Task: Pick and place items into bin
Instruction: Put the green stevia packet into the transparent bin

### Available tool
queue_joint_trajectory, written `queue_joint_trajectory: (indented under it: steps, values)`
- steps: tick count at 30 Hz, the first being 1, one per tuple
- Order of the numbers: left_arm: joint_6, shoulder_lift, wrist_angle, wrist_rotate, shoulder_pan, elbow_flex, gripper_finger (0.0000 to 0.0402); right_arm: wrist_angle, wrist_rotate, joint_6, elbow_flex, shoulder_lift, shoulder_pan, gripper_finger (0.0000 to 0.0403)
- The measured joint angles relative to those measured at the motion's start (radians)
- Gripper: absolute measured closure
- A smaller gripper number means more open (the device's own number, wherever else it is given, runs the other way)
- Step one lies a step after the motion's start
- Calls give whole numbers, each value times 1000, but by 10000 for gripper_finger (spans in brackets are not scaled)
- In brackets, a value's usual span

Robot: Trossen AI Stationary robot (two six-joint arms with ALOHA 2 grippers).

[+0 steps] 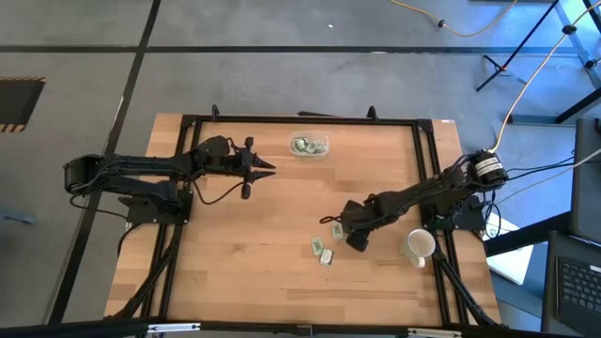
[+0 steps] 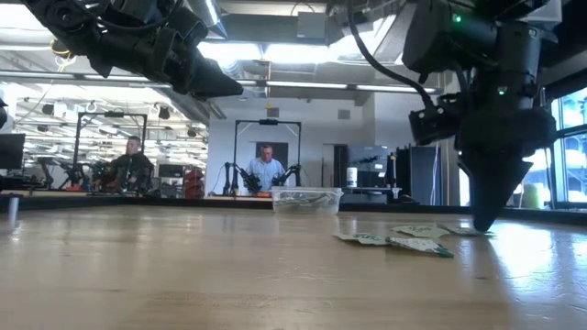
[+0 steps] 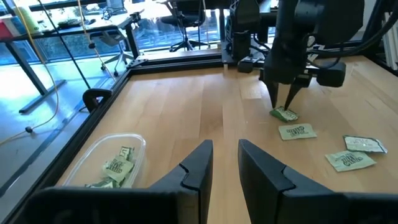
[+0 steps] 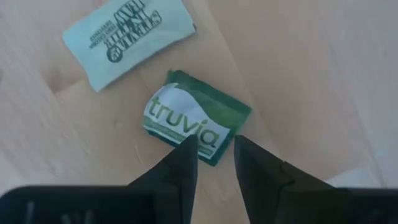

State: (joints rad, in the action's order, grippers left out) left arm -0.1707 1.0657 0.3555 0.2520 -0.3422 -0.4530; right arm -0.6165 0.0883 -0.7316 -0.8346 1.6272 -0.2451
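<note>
Right gripper [image 4: 214, 152], lower centre in its wrist view, fingers slightly parted over the green-and-white flat paper packet [image 4: 194, 123], not yet gripping, presumably aligning to pinch. Clear low-walled plastic bin [image 1: 308, 145] upper centre, part-filled. Left gripper [image 1: 266, 167] parked, parted.

Both arms are dark, jointed and strung with black cables. Each gripper [image 3: 221, 165] [image 4: 214, 158] ends in two black, tapered, wedge-shaped fingers. A small green light glows on the right arm [image 2: 500, 92].
</note>
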Motion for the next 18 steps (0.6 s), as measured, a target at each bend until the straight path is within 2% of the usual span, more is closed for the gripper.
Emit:
queue_joint_trajectory:
  steps: [7, 18]
  values:
    - [0, 0, 0, 0, 0, 0, 331, 48, 0, -1, 29, -2, 0, 303]
    - [0, 0, 0, 0, 0, 0, 331, 31, 1, -1, 30, -16, 1, 393]
